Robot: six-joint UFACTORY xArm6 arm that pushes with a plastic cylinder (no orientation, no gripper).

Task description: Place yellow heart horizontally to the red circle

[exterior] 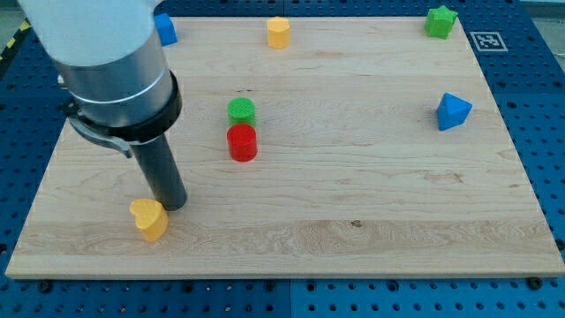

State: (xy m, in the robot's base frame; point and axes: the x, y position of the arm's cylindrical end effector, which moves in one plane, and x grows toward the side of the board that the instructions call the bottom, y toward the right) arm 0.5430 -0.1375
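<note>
The arm carries no pincer, only a straight dark rod, so nothing is grasped or released here. My tip [175,205] rests on the pale wooden bench [353,221] toward the view's lower left, just beside the yellow heart-shaped block [149,218], at that block's upper right; whether the two touch I cannot tell.

The yellow heart sits near the bench's bottom-left corner. Up and to the view's right of it, well apart, stands the red round cylinder block [242,142], with a green round block [241,110] just above it, the two close enough that they seem to touch.

Further out, a second yellow block [279,32] lies near the top edge, a blue block [165,28] peeks from behind the arm's grey housing, a green star-like block [440,21] sits at the top right, and a blue angular block [453,111] lies by the right edge.
</note>
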